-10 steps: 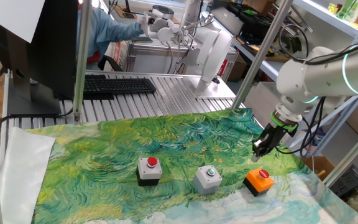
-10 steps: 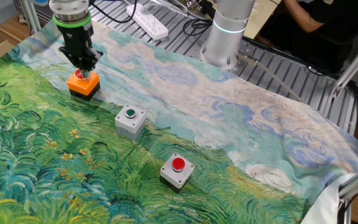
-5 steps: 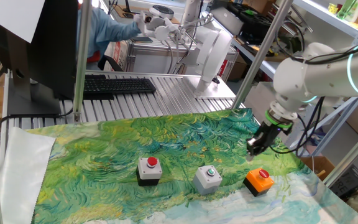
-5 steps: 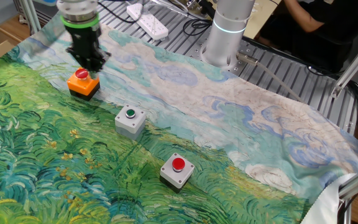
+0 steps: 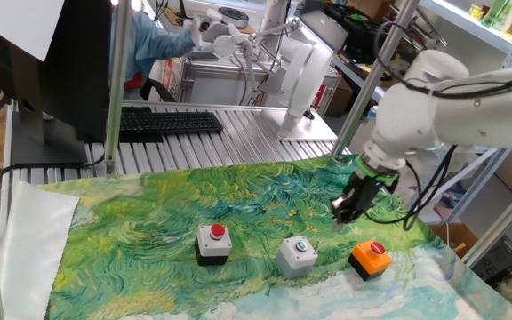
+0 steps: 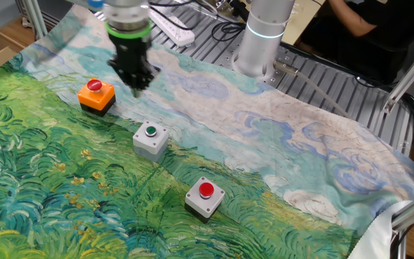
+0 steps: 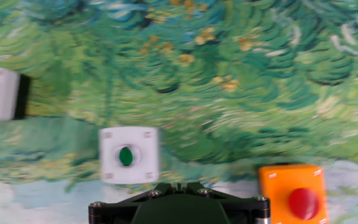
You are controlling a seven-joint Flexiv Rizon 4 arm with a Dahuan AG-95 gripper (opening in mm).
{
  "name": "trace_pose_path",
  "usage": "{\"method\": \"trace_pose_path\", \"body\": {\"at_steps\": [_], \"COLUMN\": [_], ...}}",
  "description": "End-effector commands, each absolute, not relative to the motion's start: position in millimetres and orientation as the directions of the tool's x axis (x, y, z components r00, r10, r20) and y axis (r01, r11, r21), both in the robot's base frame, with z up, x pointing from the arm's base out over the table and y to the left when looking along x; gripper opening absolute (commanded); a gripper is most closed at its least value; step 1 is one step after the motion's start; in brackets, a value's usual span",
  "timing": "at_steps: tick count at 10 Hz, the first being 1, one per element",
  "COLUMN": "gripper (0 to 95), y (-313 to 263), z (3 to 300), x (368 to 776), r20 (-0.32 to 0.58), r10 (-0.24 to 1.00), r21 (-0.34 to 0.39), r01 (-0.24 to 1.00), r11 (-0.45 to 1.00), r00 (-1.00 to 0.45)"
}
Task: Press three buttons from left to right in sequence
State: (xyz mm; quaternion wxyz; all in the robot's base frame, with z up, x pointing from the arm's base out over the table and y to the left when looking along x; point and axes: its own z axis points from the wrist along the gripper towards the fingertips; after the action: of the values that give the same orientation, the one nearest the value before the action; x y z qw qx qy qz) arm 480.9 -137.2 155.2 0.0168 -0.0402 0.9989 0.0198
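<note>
The three boxes are seen ranged in one row on the painted cloth [image 5: 149, 209] (buttons facing up): black-and-white box [image 5: 213, 244], grey box [image 5: 298, 255], orange box [image 5: 370, 259]. The gripper [image 5: 340, 213], fingers shut and empty, is pictured pointing down above the cloth, between grey and orange.

a white robot arm [image 5: 416, 98] with rounded, glossy joint housings, one ringed by a thin glowing cyan band. black cables loop from its wrist. a bright green collar sits above the black gripper [image 5: 341, 212], whose dark body narrows toward the tip. a white cylindrical base column [image 6: 264, 36] carries a pale blue ring. in the hand view, the gripper's black housing shows small silver screws.
</note>
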Motion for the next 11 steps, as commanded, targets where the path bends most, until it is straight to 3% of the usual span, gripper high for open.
{"method": "trace_pose_path", "body": {"at_steps": [1, 6, 11], "gripper": [0.0, 0.0, 0.0], "y": [-122, -79, -88], "z": [148, 139, 132], "x": [483, 481, 487], "r20": [-0.035, -0.034, -0.045], "r10": [-0.058, -0.019, -0.041], "r21": [0.035, 0.03, -0.025], "r01": [-0.06, -0.02, -0.04], "r11": [0.998, 0.999, 0.999], "r00": [-0.998, -0.999, -0.998]}}
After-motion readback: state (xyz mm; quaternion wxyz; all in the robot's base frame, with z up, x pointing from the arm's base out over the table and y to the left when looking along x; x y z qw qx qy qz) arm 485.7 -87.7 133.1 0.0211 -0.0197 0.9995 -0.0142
